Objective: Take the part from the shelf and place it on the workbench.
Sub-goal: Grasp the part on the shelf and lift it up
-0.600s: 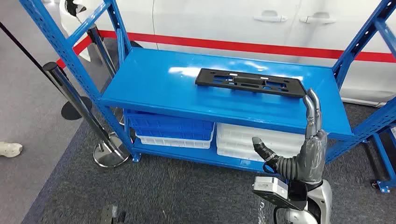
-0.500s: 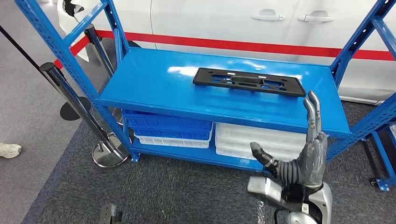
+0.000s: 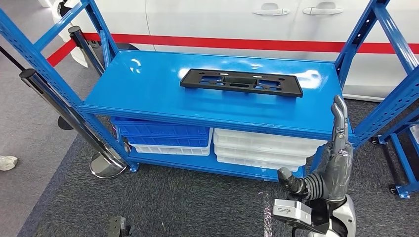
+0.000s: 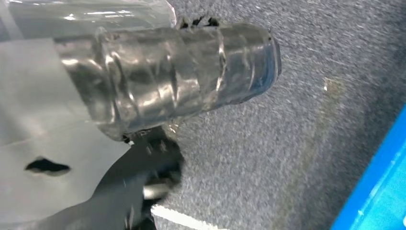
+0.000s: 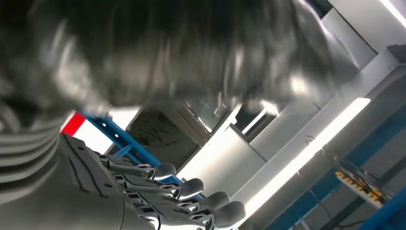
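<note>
One black part point(image 3: 241, 82) flat on blue shelf point(image 3: 148, 86); right hand point(image 3: 334, 163) spread, empty; no legible writing.

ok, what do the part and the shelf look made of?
Part: looks like matte black moulded plastic, a flat plate with cut-out slots and no shine. Shelf: looks like blue painted steel, glossy with bright light glare on the deck and perforated uprights.

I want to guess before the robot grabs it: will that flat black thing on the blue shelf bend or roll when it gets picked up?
The black part probably stays stiff: it looks like moulded plastic. It likely feels light, being thin with cut-out holes. It should not roll, lying flat on the blue shelf, though it may slide on that shiny top. The right hand is open in front of the shelf.
</note>
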### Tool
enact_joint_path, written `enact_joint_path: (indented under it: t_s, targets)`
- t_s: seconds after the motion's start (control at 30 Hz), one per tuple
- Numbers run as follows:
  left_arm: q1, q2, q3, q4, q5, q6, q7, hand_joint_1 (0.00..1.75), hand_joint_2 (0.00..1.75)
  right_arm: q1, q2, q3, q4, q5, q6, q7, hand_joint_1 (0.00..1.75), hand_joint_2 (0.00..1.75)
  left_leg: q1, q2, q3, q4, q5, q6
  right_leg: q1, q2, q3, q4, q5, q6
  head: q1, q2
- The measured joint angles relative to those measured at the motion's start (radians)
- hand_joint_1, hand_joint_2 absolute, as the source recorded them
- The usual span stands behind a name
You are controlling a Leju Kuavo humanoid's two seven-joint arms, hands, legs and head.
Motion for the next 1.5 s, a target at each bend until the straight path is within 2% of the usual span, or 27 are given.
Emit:
enact_joint_path:
  t_s: [0.03,0.07,0.13,0.2,0.27,0.33,0.43,0.47,0.5,0.53,0.6,0.67,0.77,0.83,0.87,0.93,0.97,1.0,1.03,1.07,1.1,1.17,1.2,1.33,1.4,1.47,1.5]
  targets:
    - [0.0,0.0,0.0,0.0,0.0,0.002,0.0,0.0,0.0,0.001,0.0,0.0,-0.001,-0.002,0.0,0.0,0.0,0.0,-0.012,-0.001,0.006,-0.03,0.032,0.019,0.009,0.001,0.003,0.0,-0.002,-0.004,0.0,0.0]
    - [0.0,0.0,-0.001,0.0,0.0,0.004,0.0,0.0,0.0,0.001,0.0,0.0,-0.003,-0.003,0.0,0.0,0.0,0.0,-0.025,-0.002,0.026,-0.089,0.073,0.041,0.016,0.002,0.008,-0.001,-0.003,-0.007,-0.001,0.0]
    - [-0.002,0.003,-0.001,0.0,0.0,0.004,0.0,0.0,0.0,0.001,0.0,0.0,-0.006,-0.003,0.0,0.0,0.0,0.0,-0.046,-0.002,0.073,-0.206,0.129,0.086,0.026,0.003,0.016,-0.007,-0.004,-0.011,0.004,0.0]
    - [-0.004,0.004,-0.002,0.0,0.0,0.004,0.0,0.0,0.0,0.002,0.0,0.0,-0.007,-0.004,0.0,0.002,0.0,0.0,-0.058,-0.001,0.094,-0.256,0.142,0.106,0.025,0.001,0.018,-0.015,-0.001,-0.008,0.008,0.0]
    - [-0.005,0.003,-0.005,0.0,0.001,0.005,0.0,0.0,0.0,0.003,-0.001,0.001,-0.009,-0.006,0.0,0.005,0.0,0.0,-0.057,-0.001,0.101,-0.279,0.154,0.1,0.024,-0.001,0.02,-0.022,0.003,0.0,0.007,0.0]
    - [-0.004,0.002,-0.007,0.0,0.001,0.007,0.0,0.0,0.0,0.003,-0.003,0.001,-0.011,-0.009,0.0,0.006,0.0,0.0,-0.049,0.002,0.116,-0.31,0.168,0.09,0.026,-0.001,0.011,-0.001,-0.014,0.009,0.009,0.0]
    - [-0.006,0.002,-0.011,0.0,0.001,0.007,0.0,0.0,0.0,0.005,-0.006,0.001,-0.013,-0.016,-0.001,0.007,0.0,0.0,-0.045,0.005,0.119,-0.322,0.179,0.085,0.021,-0.002,-0.063,0.156,-0.094,0.022,0.01,0.0]
    - [-0.006,0.002,-0.012,0.0,0.001,0.007,0.0,0.0,0.0,0.007,-0.007,0.002,-0.013,-0.017,-0.001,0.008,0.0,0.0,-0.045,0.005,0.116,-0.318,0.178,0.084,0.018,-0.003,-0.087,0.206,-0.109,0.026,0.01,0.0]
    - [-0.005,0.002,-0.013,0.0,0.002,0.007,0.001,0.0,0.0,0.008,-0.008,0.002,-0.013,-0.017,-0.001,0.008,0.0,0.0,-0.044,0.005,0.113,-0.313,0.176,0.082,0.015,-0.003,-0.098,0.225,-0.106,0.03,0.01,0.0]
    - [-0.004,0.002,-0.014,0.0,0.002,0.007,0.001,0.0,0.0,0.009,-0.009,0.002,-0.013,-0.017,-0.001,0.008,0.0,0.0,-0.043,0.004,0.111,-0.307,0.173,0.08,0.013,-0.004,-0.09,0.204,-0.084,0.033,0.01,0.0]
    - [-0.004,0.0,-0.015,0.0,0.001,0.007,0.001,0.0,0.0,0.009,-0.01,0.002,-0.013,-0.017,-0.001,0.008,0.0,0.0,-0.04,0.004,0.108,-0.293,0.164,0.071,0.008,-0.007,-0.03,0.084,-0.025,0.036,0.01,0.0]
    - [-0.006,0.0,-0.016,0.0,0.001,0.007,0.001,0.0,0.0,0.009,-0.01,0.003,-0.015,-0.017,-0.002,0.008,0.0,0.0,-0.042,0.003,0.1,-0.276,0.155,0.059,0.009,-0.006,0.013,-0.005,0.002,0.025,0.009,0.0]
    - [-0.006,0.0,-0.018,0.0,0.002,0.008,0.001,0.0,0.0,0.009,-0.01,0.003,-0.016,-0.017,-0.002,0.008,0.0,0.0,-0.044,0.002,0.091,-0.27,0.154,0.046,0.012,-0.003,0.014,-0.015,0.006,0.002,0.006,0.0]
    - [-0.006,0.001,-0.018,0.0,0.002,0.008,0.001,0.0,0.0,0.009,-0.011,0.003,-0.017,-0.017,-0.002,0.008,0.0,0.0,-0.042,0.001,0.079,-0.243,0.134,0.035,0.008,-0.004,0.013,-0.02,0.011,-0.009,0.003,0.0]
    - [-0.006,0.001,-0.018,0.0,0.002,0.008,0.001,0.0,0.0,0.009,-0.011,0.003,-0.017,-0.017,-0.002,0.008,0.0,0.0,-0.04,0.001,0.061,-0.203,0.108,0.028,0.005,-0.005,0.012,-0.022,0.013,-0.014,0.001,0.0]
    - [-0.006,0.001,-0.018,0.0,0.002,0.008,0.001,0.0,0.0,0.009,-0.011,0.003,-0.017,-0.017,0.0,0.008,0.0,0.0,-0.034,0.001,0.005,-0.077,0.044,0.017,0.005,-0.007,0.008,-0.022,0.015,-0.019,-0.004,0.0]
    - [-0.005,0.0,-0.018,0.0,0.002,0.008,0.001,0.0,0.0,0.009,-0.011,0.003,-0.017,-0.017,0.0,0.008,0.0,0.0,-0.032,0.001,-0.021,-0.02,0.023,0.014,0.005,-0.007,0.005,-0.022,0.016,-0.02,-0.004,0.0]
    - [-0.004,0.0,-0.018,0.0,0.002,0.008,0.001,0.0,0.0,0.01,-0.011,0.003,-0.017,-0.017,0.0,0.008,0.0,0.0,-0.03,0.001,-0.033,0.01,0.018,0.013,0.005,-0.007,0.004,-0.021,0.016,-0.02,-0.004,0.0]
    - [-0.003,0.0,-0.018,0.0,0.002,0.008,0.001,0.0,0.0,0.01,-0.011,0.003,-0.017,-0.017,0.0,0.008,0.0,0.0,-0.03,0.001,-0.026,-0.001,0.033,0.013,0.004,-0.006,0.004,-0.021,0.016,-0.019,-0.004,0.0]
    - [-0.003,0.001,-0.018,0.0,0.003,0.008,0.001,0.0,0.0,0.01,-0.011,0.003,-0.017,-0.017,0.0,0.008,0.0,0.0,-0.029,0.001,0.0,-0.05,0.064,0.015,0.004,-0.006,0.004,-0.02,0.016,-0.019,-0.004,0.0]
    - [-0.003,0.001,-0.018,0.0,0.003,0.008,0.001,0.0,0.0,0.01,-0.011,0.003,-0.017,-0.017,0.0,0.008,0.0,0.0,-0.029,0.001,0.037,-0.121,0.098,0.018,0.004,-0.006,0.005,-0.02,0.017,-0.018,-0.004,0.0]
    - [-0.005,0.001,-0.019,0.0,0.003,0.008,0.001,0.0,0.0,0.01,-0.011,0.003,-0.018,-0.018,0.0,0.008,0.0,0.0,-0.032,0.0,0.095,-0.241,0.136,0.026,0.006,-0.005,0.005,-0.021,0.02,-0.01,-0.004,0.0]
    - [-0.006,0.002,-0.019,0.0,0.003,0.007,0.0,0.0,0.0,0.009,-0.011,0.004,-0.019,-0.019,0.0,0.009,0.0,0.0,-0.035,-0.001,0.107,-0.266,0.14,0.029,0.006,-0.005,0.005,-0.023,0.022,-0.004,-0.003,0.0]
    - [-0.003,0.001,-0.019,0.0,0.006,0.004,0.0,0.0,0.0,0.008,-0.011,0.004,-0.019,-0.029,0.0,0.012,0.0,0.0,-0.035,-0.001,0.112,-0.289,0.153,0.048,0.006,-0.006,0.002,-0.024,0.021,0.021,-0.002,0.0]
    - [-0.004,0.0,-0.019,0.001,0.006,0.004,0.0,0.0,0.0,0.008,-0.013,0.004,-0.019,-0.041,-0.001,0.012,0.0,0.0,-0.033,0.001,0.113,-0.297,0.161,0.06,0.006,-0.006,-0.031,0.049,-0.028,0.027,-0.001,0.0]
    - [-0.005,0.001,-0.02,0.001,0.007,0.005,-0.001,0.0,0.0,0.007,-0.016,0.005,-0.019,-0.059,-0.001,0.011,0.0,0.0,-0.036,0.002,0.107,-0.296,0.163,0.066,0.006,-0.006,-0.092,0.184,-0.093,0.028,0.0,0.0]
    - [-0.006,0.002,-0.02,0.001,0.007,0.006,-0.002,0.0,0.0,0.007,-0.017,0.006,-0.019,-0.068,-0.001,0.01,0.0,0.0,-0.038,0.002,0.104,-0.294,0.163,0.067,0.006,-0.006,-0.115,0.237,-0.109,0.028,-0.001,0.0]
